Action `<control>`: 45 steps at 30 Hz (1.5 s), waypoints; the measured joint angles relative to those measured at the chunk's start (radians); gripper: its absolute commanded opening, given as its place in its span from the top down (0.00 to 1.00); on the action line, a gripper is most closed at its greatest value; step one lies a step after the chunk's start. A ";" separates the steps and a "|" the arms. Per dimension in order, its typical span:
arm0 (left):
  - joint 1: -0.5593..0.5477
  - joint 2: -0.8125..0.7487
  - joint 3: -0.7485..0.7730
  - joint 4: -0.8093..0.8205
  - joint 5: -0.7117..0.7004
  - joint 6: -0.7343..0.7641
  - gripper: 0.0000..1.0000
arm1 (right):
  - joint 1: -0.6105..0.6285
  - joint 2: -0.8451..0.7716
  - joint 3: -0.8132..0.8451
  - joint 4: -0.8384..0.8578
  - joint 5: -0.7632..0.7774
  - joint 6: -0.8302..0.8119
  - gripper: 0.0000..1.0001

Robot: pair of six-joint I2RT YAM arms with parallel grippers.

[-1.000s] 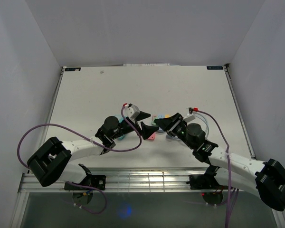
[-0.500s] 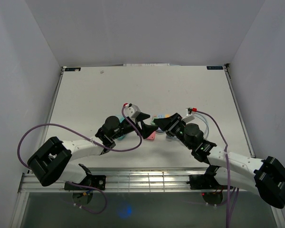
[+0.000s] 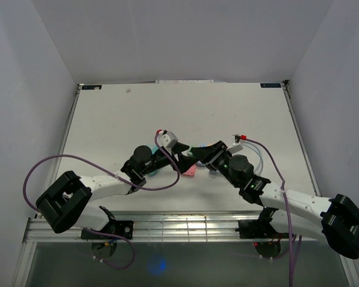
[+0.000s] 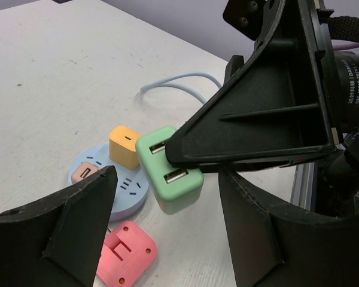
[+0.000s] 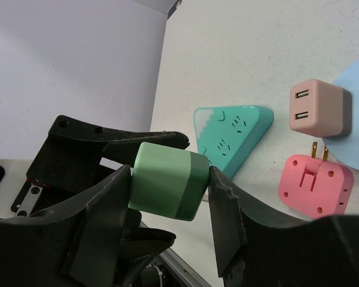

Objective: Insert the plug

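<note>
My right gripper (image 5: 169, 186) is shut on a green plug (image 5: 167, 180) and holds it above the table; it is at centre in the top view (image 3: 198, 156). In the left wrist view the green plug (image 4: 169, 167) shows two USB ports, pinched by the right gripper's black fingers (image 4: 257, 119). My left gripper (image 4: 167, 239) is open and empty, just in front of the green plug; it also shows in the top view (image 3: 178, 156). A round light-blue power strip (image 4: 107, 185) lies below, with a yellow plug (image 4: 124, 146) and a peach plug (image 4: 84, 173) in it.
A pink plug (image 4: 125, 251) lies flat on the table next to the round strip; it also shows in the right wrist view (image 5: 316, 185). A teal triangular power strip (image 5: 230, 134) lies to the left. A pale-blue cable (image 4: 179, 86) runs behind the round strip.
My right gripper has barely moved with the green plug, close to my left gripper. The left gripper has shifted slightly toward it and stays open.
</note>
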 measured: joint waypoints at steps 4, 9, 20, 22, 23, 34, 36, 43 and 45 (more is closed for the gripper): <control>0.000 0.000 0.005 -0.002 -0.016 0.002 0.24 | 0.022 0.025 0.005 0.001 0.011 0.004 0.81; 0.000 0.000 0.005 -0.023 -0.019 -0.002 0.58 | 0.040 0.046 0.005 0.009 0.040 0.013 0.80; -0.002 0.000 0.016 -0.036 -0.039 0.022 1.00 | 0.046 0.052 0.032 -0.020 0.079 0.003 0.52; -0.002 0.000 0.016 -0.036 -0.040 0.023 1.00 | 0.046 0.039 0.040 -0.050 0.078 -0.014 0.35; -0.002 0.000 0.016 -0.036 -0.040 0.023 1.00 | 0.047 0.029 0.047 -0.073 0.077 -0.025 0.21; -0.001 0.000 0.017 -0.053 -0.056 0.022 1.00 | 0.054 -0.115 0.189 -0.337 0.114 -0.202 0.03; -0.001 0.000 0.017 -0.054 -0.069 0.023 1.00 | 0.046 -0.152 0.189 -0.365 0.131 -0.250 0.03; -0.001 -0.011 0.014 -0.055 -0.163 0.035 1.00 | -0.020 -0.208 0.189 -0.396 0.143 -0.460 0.00; -0.001 -0.015 0.010 -0.055 -0.207 0.044 1.00 | -0.047 -0.199 0.189 -0.395 0.126 -0.515 0.00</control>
